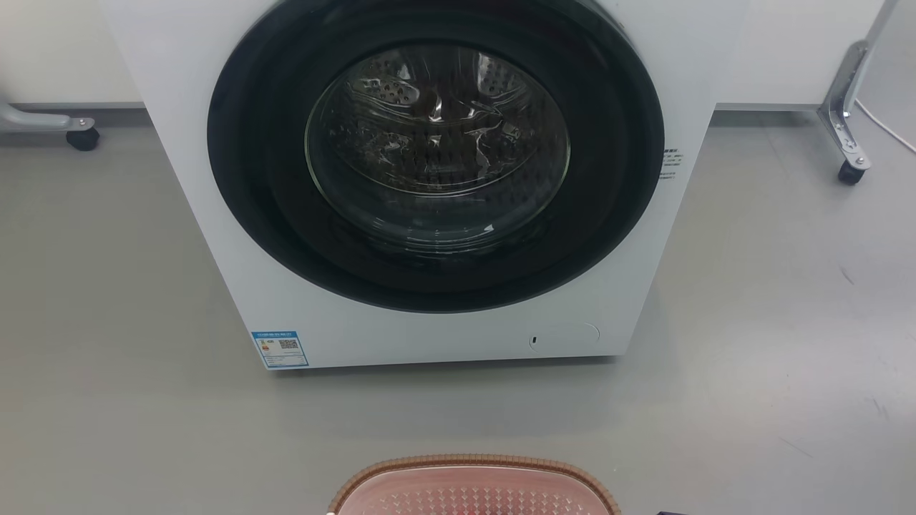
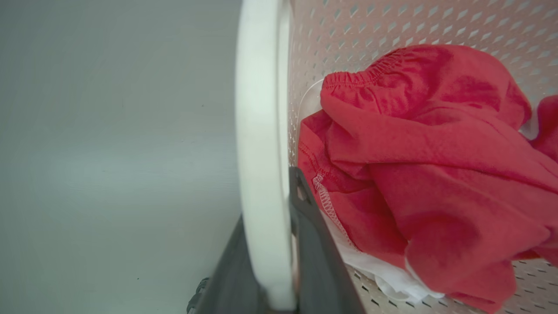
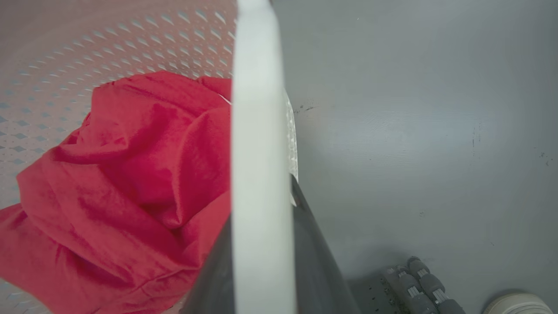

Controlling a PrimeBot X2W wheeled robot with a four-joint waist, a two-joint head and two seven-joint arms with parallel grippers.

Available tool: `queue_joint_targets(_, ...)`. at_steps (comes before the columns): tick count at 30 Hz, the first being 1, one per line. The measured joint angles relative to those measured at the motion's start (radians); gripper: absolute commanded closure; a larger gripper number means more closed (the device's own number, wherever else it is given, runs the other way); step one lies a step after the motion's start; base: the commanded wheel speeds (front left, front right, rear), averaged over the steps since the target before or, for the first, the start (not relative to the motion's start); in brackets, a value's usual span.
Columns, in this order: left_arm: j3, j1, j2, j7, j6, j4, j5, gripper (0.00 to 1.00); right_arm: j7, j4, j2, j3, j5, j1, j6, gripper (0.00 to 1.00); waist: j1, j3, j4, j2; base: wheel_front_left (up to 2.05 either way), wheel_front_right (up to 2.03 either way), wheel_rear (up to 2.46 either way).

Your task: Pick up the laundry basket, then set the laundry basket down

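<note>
My left tool (image 2: pixel 268 196) is pinched onto a white side handle (image 2: pixel 261 109) of the laundry basket (image 2: pixel 392 26), one dark finger on each face of the band. Just inside that tool's right finger, a crumpled red garment (image 2: pixel 436 152) with an elastic hem lies against the perforated pink wall. A bit of white cloth (image 2: pixel 392 274) shows beneath the garment. Outside the left finger there is bare grey floor (image 2: pixel 109 152).

My right tool (image 3: pixel 261 205) is clamped the same way on the opposite handle (image 3: pixel 257 109). The red garment is heaped to the inside of its left finger, and floor lies off its right finger. Low beside that finger sit dark ribbed rollers (image 3: pixel 414 283). I cannot tell whether the basket rests on the floor or hangs off it.

From the head camera, the basket's brown woven-look rim sits at the bottom edge, between the two tools. Ahead of them stands a white front-loading washer (image 1: pixel 429 336), its dark round door (image 1: pixel 436 154) shut over the steel drum. A blue-and-white sticker (image 1: pixel 280 348) with a QR code sits at its lower left corner, and fine print (image 1: pixel 671 163) runs beside the door on the right. Both are too small for me to read, and I can make out no brand. Beyond the washer, to either side, are castered metal legs (image 1: pixel 851 172).
</note>
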Motion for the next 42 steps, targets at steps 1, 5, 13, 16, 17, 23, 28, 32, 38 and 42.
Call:
queue_joint_targets(1,-0.001,0.0,0.0,0.0,0.001,0.0,0.0,1.0,0.0,0.001,0.0,0.003,0.004,-0.001,0.0,1.0,0.0,0.0,0.0,0.0,0.0,0.0,0.0)
queue_joint_targets(5,-0.008,0.0,0.0,0.0,0.004,0.0,-0.001,1.0,-0.005,0.006,0.0,0.016,0.013,-0.002,0.0,1.0,0.0,0.002,0.0,0.0,0.0,0.0,0.0)
queue_joint_targets(13,-0.013,0.0,0.001,0.0,0.004,0.0,-0.001,1.0,-0.012,0.009,0.0,0.035,0.028,-0.014,0.0,1.0,0.0,0.005,-0.001,0.0,0.0,0.0,0.0)
queue_joint_targets(16,-0.015,0.0,0.002,-0.001,0.004,0.0,-0.002,1.0,-0.013,0.01,0.0,0.045,0.041,-0.018,0.0,1.0,0.0,0.007,-0.002,0.0,0.0,0.0,0.0)
queue_joint_targets(17,-0.015,0.0,0.002,-0.001,0.004,0.001,-0.002,1.0,-0.014,0.01,0.0,0.047,0.042,-0.018,0.0,1.0,0.0,0.008,-0.002,-0.0001,0.0,0.0,0.0)
queue_joint_targets(23,-0.017,0.0,0.002,-0.001,0.004,0.002,-0.02,1.0,-0.022,0.011,0.0,0.06,0.058,-0.018,0.0,1.0,0.0,0.014,-0.003,0.0,0.0,0.0,0.0)
queue_joint_targets(28,-0.019,0.0,0.002,-0.005,0.004,0.003,-0.022,1.0,-0.031,0.01,-0.001,0.072,0.067,-0.021,0.0,1.0,0.0,0.026,-0.005,0.0,0.0,0.0,0.0)
queue_joint_targets(32,-0.02,-0.003,0.002,-0.013,0.004,0.001,-0.022,1.0,-0.039,0.01,-0.001,0.077,0.068,-0.029,0.0,1.0,0.0,0.047,-0.007,0.0,0.0,0.0,0.0)
queue_joint_targets(38,-0.014,-0.083,0.006,-0.031,0.013,-0.012,-0.022,1.0,-0.053,0.022,-0.002,0.075,0.065,-0.136,0.0,1.0,0.0001,0.113,-0.007,0.0,0.0,0.0,0.0)
queue_joint_targets(42,-0.013,-0.144,0.007,-0.05,0.022,-0.026,-0.02,1.0,-0.069,0.039,-0.002,0.069,0.054,-0.221,0.0,1.0,0.0001,0.162,-0.007,0.0001,0.0,0.0,0.0)
